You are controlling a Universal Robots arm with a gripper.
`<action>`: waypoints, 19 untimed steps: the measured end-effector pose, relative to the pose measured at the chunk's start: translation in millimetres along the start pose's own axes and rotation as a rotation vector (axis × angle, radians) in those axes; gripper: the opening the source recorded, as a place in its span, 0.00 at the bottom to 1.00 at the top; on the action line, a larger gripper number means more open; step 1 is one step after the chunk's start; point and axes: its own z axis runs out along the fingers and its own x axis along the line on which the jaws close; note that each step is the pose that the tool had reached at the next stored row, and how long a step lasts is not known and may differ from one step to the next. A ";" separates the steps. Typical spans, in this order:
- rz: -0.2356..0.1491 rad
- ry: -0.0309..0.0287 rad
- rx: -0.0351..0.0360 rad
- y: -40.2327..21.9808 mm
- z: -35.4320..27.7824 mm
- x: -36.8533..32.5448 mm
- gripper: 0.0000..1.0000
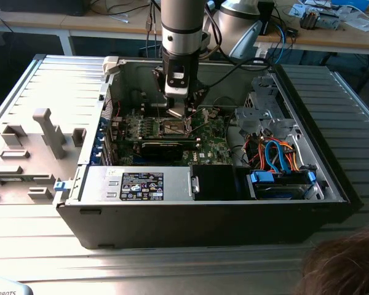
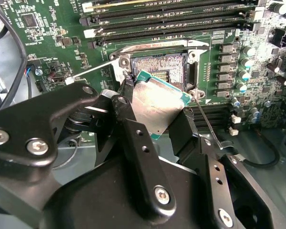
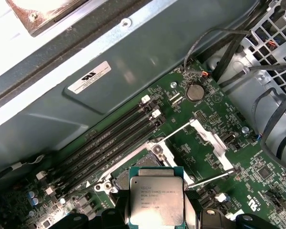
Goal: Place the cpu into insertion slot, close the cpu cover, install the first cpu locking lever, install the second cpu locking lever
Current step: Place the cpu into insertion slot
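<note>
Room around the dark-framed tan-gold insertion slot [image 2: 156, 67] looks open to you; jaws grip the flat square silver-grey cpu [image 2: 155, 102] by opposite edges, tilted just over it.

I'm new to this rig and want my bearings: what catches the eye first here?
An open computer case lies on the metal table, and the arm reaches down into it. The gripper is shut on the chip, held tilted over the open socket on the green board.
</note>
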 end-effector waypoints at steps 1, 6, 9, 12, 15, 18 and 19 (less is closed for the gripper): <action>0.002 -0.0002 -0.0001 0.0 0.1 0.0 0.54; 0.015 -0.0012 -0.0003 0.0 0.7 0.0 0.54; 0.023 -0.0019 -0.0004 -0.1 1.0 0.0 0.54; 0.030 -0.0024 -0.0005 -0.1 1.2 0.0 0.54; 0.036 -0.0029 -0.0006 -0.1 1.3 0.0 0.54; 0.044 -0.0035 -0.0008 -0.1 1.6 0.0 0.54; 0.046 -0.0037 -0.0008 -0.1 1.6 0.0 0.54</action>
